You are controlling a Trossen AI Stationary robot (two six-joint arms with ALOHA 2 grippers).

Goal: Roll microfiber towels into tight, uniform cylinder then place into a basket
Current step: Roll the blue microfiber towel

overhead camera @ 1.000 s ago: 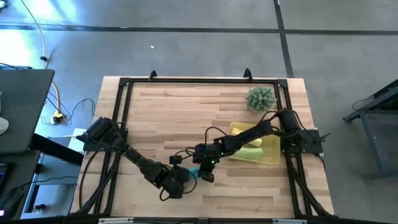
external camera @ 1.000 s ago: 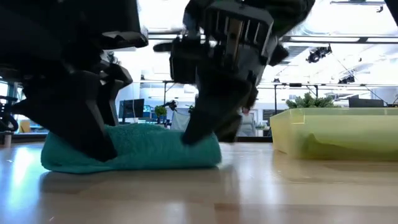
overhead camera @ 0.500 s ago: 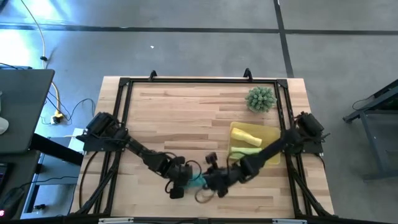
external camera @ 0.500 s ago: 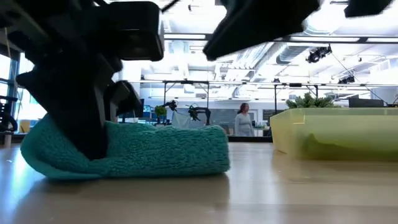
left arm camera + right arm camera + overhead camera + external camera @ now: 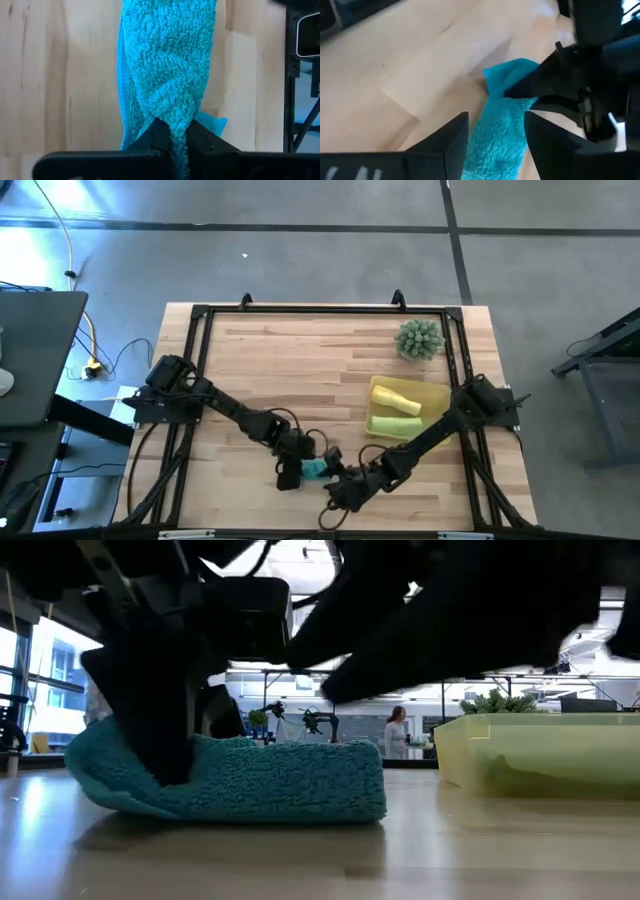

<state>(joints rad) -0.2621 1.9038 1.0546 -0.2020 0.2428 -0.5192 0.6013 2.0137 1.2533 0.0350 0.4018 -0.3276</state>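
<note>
Near the front edge, left claw [image 5: 172, 137] pinches one teal towel [image 5: 167, 60]; right claw [image 5: 495, 135] seemingly spread.

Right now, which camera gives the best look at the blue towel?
The left wrist view: the teal towel fills it, pinched in closed jaws. The low view shows its side, the right wrist view one end, and the high view a sliver.

No lettering, label, brand mark or number can be read in any of the views, whether from above, at desk height or from either wrist.
</note>
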